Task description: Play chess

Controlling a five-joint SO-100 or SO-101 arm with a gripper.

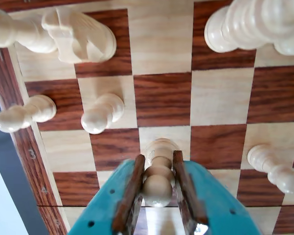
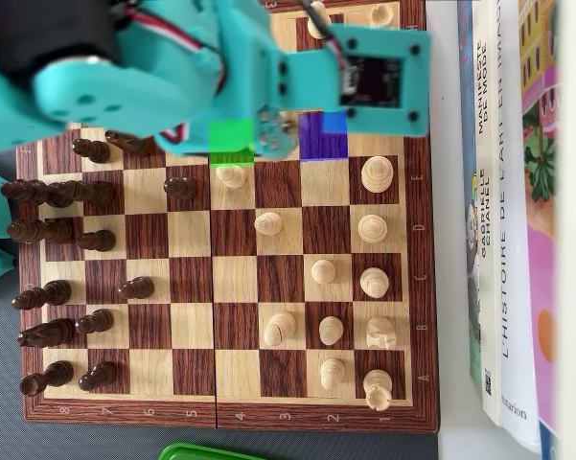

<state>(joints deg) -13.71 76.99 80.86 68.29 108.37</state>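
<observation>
The gripper [image 1: 158, 196] is closed on a white pawn [image 1: 157, 169]: in the wrist view its two brown-padded fingers [image 1: 129, 193] press the pawn's neck from either side, just under the round head. The pawn's base sits over a light square of the chessboard [image 1: 161, 44], but the view does not settle whether it rests on the wood or hangs just above it. In the overhead view the teal arm [image 2: 220, 67] covers that part of the board, so the held pawn is hidden there, near the green and blue patches.

The grip is high and narrow, so the likeliest trouble is the pawn swinging or slipping out between the pads if the arm moves fast. A pawn released while tilted or off-centre would probably topple or straddle two squares.

The neighbours are the next worry. Two white pawns [image 1: 102, 112] stand near, up and to the left in the wrist view, another pawn [image 1: 271, 166] stands to the right, and taller white pieces [image 1: 78, 34] crowd the back row. A low sideways sweep of the wide teal jaws could clip one and knock it over.
</observation>
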